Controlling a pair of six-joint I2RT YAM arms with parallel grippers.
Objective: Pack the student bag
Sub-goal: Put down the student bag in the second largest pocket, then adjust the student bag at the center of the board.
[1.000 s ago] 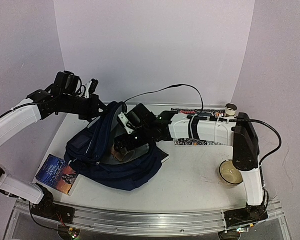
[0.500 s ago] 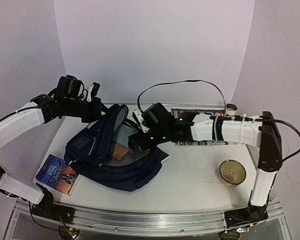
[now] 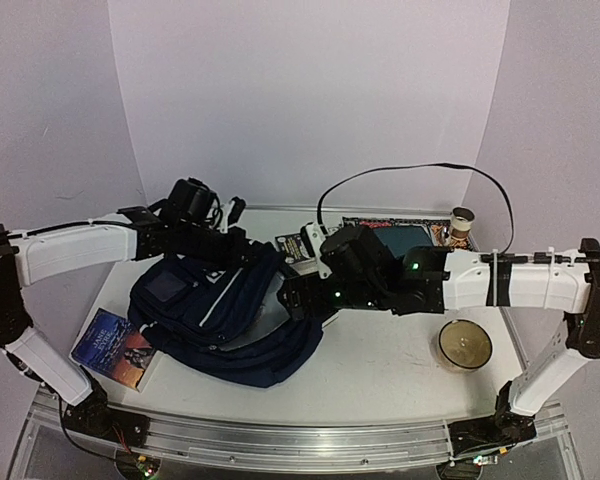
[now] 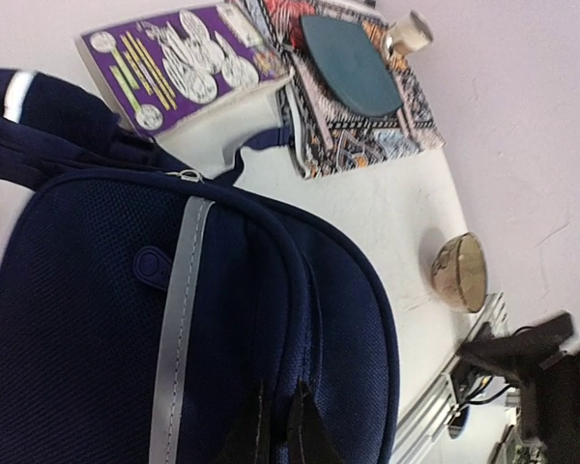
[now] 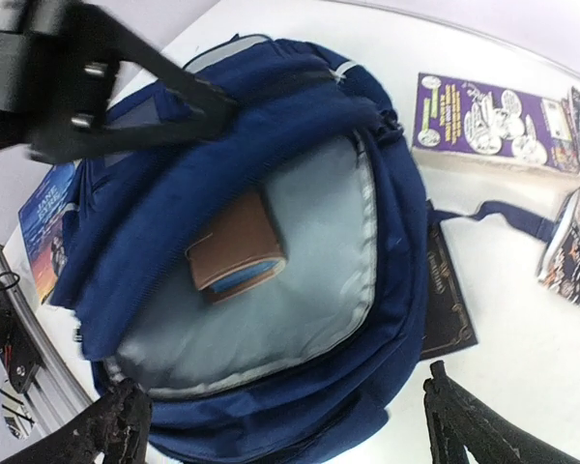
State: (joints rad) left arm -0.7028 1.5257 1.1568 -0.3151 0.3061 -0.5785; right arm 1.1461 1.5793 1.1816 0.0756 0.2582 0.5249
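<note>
The student bag (image 3: 195, 315), a navy backpack with grey stripes, lies at the left of the table. My left gripper (image 4: 274, 425) is shut on the edge of the bag's top panel and holds it up. In the right wrist view the main pocket gapes, showing grey lining (image 5: 309, 290) with a brown notebook (image 5: 234, 246) lying inside. My right gripper (image 5: 285, 425) hangs open above the bag's near rim, its fingers (image 5: 459, 425) wide apart and holding nothing. From above, the right gripper (image 3: 298, 298) is at the bag's right side and the left gripper (image 3: 248, 252) at its back.
A purple book (image 5: 483, 121) lies behind the bag and a dark book (image 5: 449, 300) sticks out from under it. A blue book (image 3: 115, 348) lies front left. A patterned mat with a teal pouch (image 4: 353, 63), a small cup (image 3: 462, 225) and a bowl (image 3: 465, 345) are on the right.
My right gripper let go of the brown notebook inside the bag, then rose and drew back to the right. My left gripper carried the bag's panel rightward over the opening.
</note>
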